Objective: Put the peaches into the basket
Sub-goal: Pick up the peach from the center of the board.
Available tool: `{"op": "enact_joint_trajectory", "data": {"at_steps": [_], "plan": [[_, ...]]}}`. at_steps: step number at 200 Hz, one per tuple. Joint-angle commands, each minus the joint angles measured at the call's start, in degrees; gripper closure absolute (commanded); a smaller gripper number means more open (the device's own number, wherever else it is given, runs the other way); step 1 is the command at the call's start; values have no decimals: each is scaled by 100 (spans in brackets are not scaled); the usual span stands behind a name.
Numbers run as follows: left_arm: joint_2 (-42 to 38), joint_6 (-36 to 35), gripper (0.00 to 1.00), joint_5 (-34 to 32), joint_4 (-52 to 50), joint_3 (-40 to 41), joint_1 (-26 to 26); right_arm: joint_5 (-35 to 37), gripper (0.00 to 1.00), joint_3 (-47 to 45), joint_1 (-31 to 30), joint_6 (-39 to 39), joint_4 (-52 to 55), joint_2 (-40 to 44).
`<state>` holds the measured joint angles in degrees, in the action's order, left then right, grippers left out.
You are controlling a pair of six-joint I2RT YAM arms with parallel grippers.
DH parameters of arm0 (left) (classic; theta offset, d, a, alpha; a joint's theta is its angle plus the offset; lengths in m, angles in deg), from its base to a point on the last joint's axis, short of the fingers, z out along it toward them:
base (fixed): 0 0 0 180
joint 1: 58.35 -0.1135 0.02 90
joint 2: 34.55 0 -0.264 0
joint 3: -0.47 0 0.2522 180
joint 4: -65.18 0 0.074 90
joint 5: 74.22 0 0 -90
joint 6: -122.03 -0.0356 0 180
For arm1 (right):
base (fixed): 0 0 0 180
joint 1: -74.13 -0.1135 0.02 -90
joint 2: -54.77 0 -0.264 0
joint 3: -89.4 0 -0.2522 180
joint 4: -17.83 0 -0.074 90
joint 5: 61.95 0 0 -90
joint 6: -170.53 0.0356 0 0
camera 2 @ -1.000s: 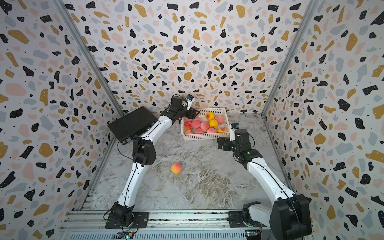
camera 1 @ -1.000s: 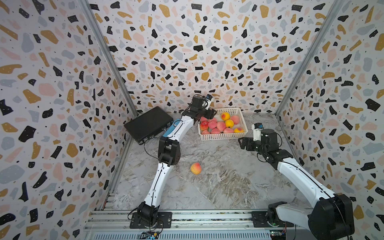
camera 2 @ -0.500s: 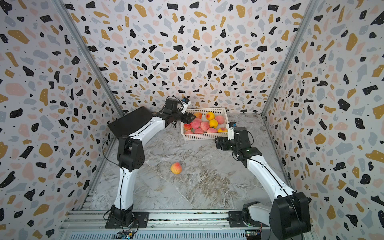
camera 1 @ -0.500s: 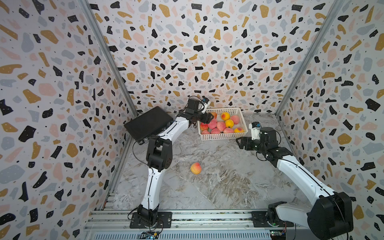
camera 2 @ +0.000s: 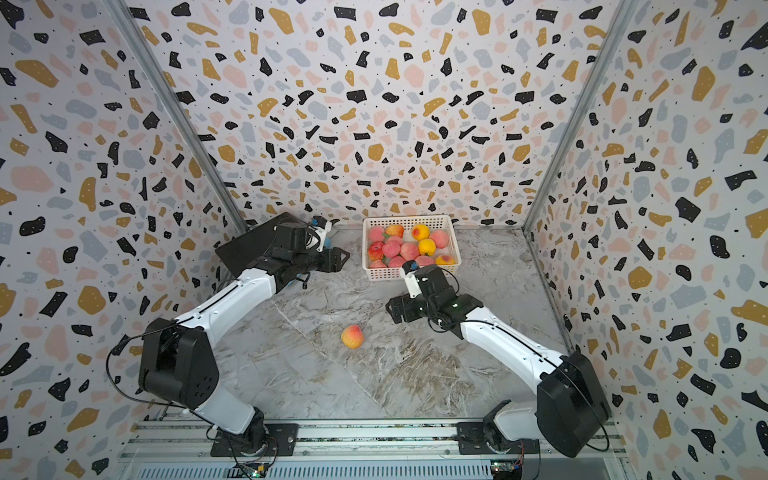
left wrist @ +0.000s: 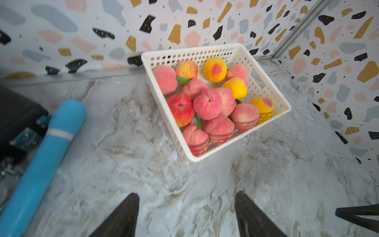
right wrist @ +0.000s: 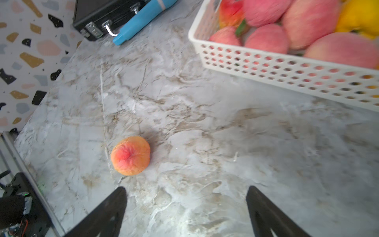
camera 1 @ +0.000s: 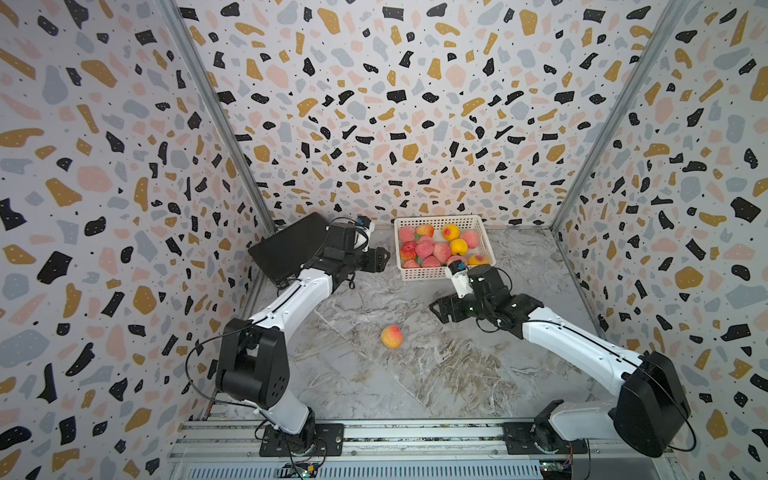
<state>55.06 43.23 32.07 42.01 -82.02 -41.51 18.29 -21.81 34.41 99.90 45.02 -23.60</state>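
The white basket (camera 1: 436,217) (camera 2: 405,218) stands at the back of the table, filled with several pink, yellow and red peaches (camera 1: 441,251) (left wrist: 208,103). One orange-pink peach (camera 1: 391,336) (camera 2: 352,336) (right wrist: 130,155) lies alone on the marble mid-table. My left gripper (camera 1: 380,259) (left wrist: 187,194) is open and empty, just left of the basket's near left corner. My right gripper (camera 1: 438,309) (right wrist: 186,187) is open and empty in front of the basket, to the right of and behind the lone peach.
A flat black case (camera 1: 286,245) (right wrist: 96,12) leans in the back left corner with a blue cylinder (left wrist: 47,147) (right wrist: 141,20) beside it. Patterned walls close the table on three sides. The basket wall (right wrist: 266,67) is well clear of the right gripper.
My left gripper has pulled back from over the basket to its left side and widened. The right gripper has moved left and forward, away from the basket, nearer the lone peach.
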Motion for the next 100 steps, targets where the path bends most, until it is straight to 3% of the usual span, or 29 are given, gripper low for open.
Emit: {"op": "enact_joint_trajectory", "data": {"at_steps": [1,41,100], "plan": [[-561,383,25,-203,97,566,-81,285,6,138,-493,342,-240,-273],[-1115,463,25,-414,106,1375,-213,218,4,394,-1078,574,-700,-1128],[-1319,436,25,-479,176,1789,-312,-22,3,757,-1241,840,-1352,-2059]]}}
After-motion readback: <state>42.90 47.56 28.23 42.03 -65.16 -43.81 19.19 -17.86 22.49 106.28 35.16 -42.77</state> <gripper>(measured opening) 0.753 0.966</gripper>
